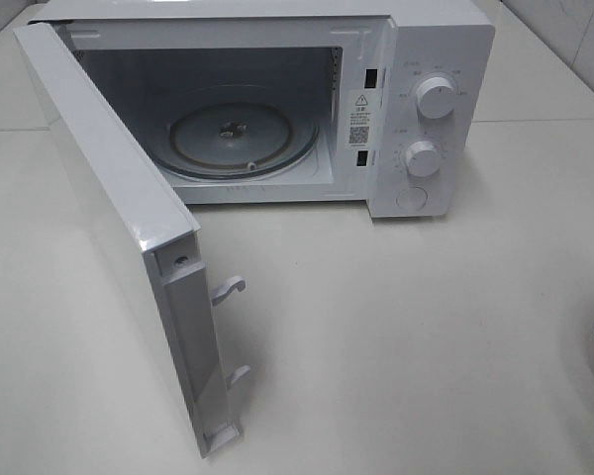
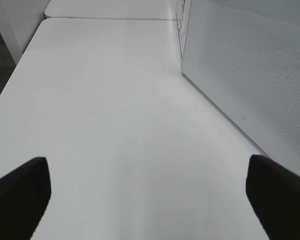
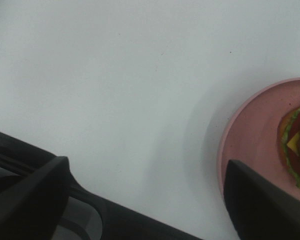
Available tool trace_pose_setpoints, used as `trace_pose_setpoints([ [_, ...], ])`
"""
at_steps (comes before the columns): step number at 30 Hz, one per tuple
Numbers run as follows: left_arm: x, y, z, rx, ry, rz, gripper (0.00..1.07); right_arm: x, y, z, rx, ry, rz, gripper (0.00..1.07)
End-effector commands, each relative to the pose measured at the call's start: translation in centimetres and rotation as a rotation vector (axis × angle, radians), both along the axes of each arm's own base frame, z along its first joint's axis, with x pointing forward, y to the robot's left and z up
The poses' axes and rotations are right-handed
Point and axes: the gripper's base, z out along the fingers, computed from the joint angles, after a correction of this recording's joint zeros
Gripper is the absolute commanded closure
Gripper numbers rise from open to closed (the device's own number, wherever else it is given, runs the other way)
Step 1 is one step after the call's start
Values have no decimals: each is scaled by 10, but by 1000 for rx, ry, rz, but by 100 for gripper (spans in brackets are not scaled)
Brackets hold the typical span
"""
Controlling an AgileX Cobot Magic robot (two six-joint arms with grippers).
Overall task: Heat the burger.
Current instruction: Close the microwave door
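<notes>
Beside plate rim, right claw open; left claw open above table.

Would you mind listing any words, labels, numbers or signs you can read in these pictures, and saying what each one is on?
No text can be read as written.
Warning sticker on the microwave frame: a triangle sign shows; its print is too small.
QR code sticker beneath it: the code pattern only, unreadable.
Markings around the upper knob and lower knob: too faint and blurred.
Both wrist views: no text.
</notes>
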Motion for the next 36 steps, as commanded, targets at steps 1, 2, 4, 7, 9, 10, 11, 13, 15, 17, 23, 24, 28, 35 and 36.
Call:
trace_pose_setpoints([
  [1, 1, 0, 1, -5, -14, 5, 9, -19, -8, 9, 14, -34, 5, 31],
  [2, 1, 0, 1, -5, -14, 5, 9, -24, -10, 11, 19, -44, 1, 31],
  [4, 1, 0, 1, -5, -14, 5, 9, -32, -14, 15, 35, -66, -12, 31],
  [7, 1, 0, 1, -5, -14, 5, 9, -44, -19, 19, 53, -98, -22, 31],
  [9, 1, 0, 1, -5, -14, 5, 9, -51, -23, 22, 64, -122, -25, 31],
  [10, 1, 0, 1, -5, -14, 5, 9, -55, -24, 23, 71, -137, -26, 31],
  [11, 1, 0, 1, -5, -14, 5, 9, -55, -24, 23, 71, -137, -26, 31],
  [13, 1, 0, 1, -5, -14, 5, 9, -64, -28, 26, 92, -177, -32, 31],
  [15, 1, 0, 1, -5, -14, 5, 9, -75, -33, 29, 122, -240, -34, 31],
  [17, 1, 0, 1, -5, -14, 5, 9, -83, -36, 31, 140, -285, -36, 31],
  [23, 1, 0, 1, -5, -14, 5, 9, -102, -46, 34, 168, -396, -104, 30],
  [24, 1, 0, 1, -5, -14, 5, 9, -102, -46, 34, 168, -396, -104, 30],
  [28, 1, 0, 1, -5, -14, 5, 9, -116, -51, 35, 175, -479, -171, 30],
  [35, 1, 0, 1, -5, -14, 5, 9, -132, -52, 33, 188, -584, -256, 31],
  [36, 1, 0, 1, -5, -14, 5, 9, -132, -51, 29, 194, -587, -258, 31],
])
